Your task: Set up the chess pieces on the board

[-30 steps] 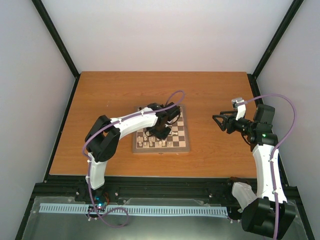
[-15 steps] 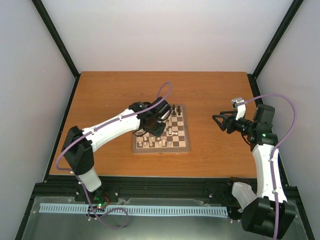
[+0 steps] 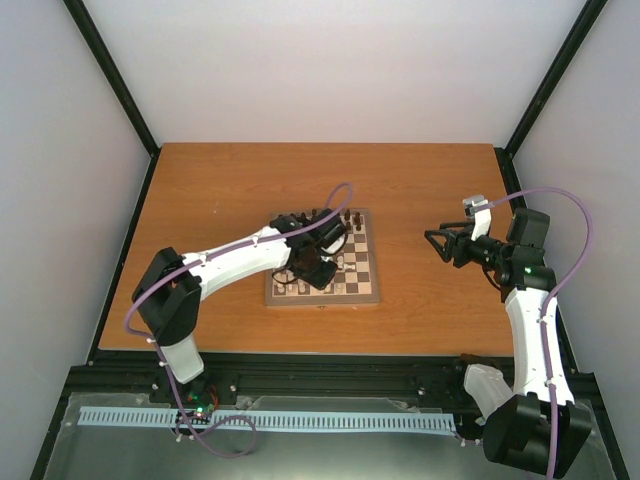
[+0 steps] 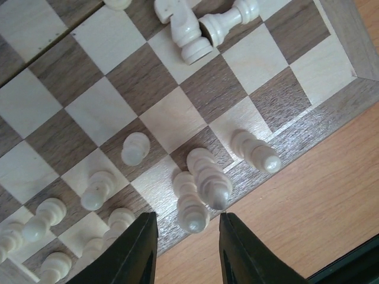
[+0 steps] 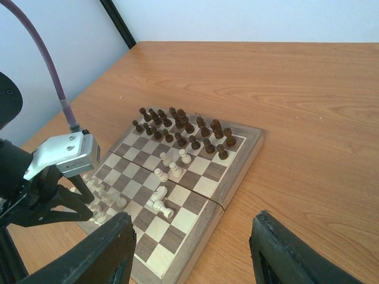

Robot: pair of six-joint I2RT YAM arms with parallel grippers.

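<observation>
Sixteen or so dark pieces (image 5: 180, 129) stand in two rows along the chessboard's (image 3: 322, 299) far edge, apparently done. Cream pieces (image 4: 201, 183) are only partly ranked at its near-left corner; several stray mid-board, including a toppled pair (image 4: 198, 29). Left jaws hover partly open over the middle of the board's near edge, seemingly empty. Right jaws are partly open and empty, well right of the board, which lies mid-counter (image 3: 220, 190).

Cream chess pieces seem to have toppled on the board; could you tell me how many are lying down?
2. One cream piece lies beside the other cream piece on the board's middle squares. The left arm covers some squares, so more may be hidden.
</observation>
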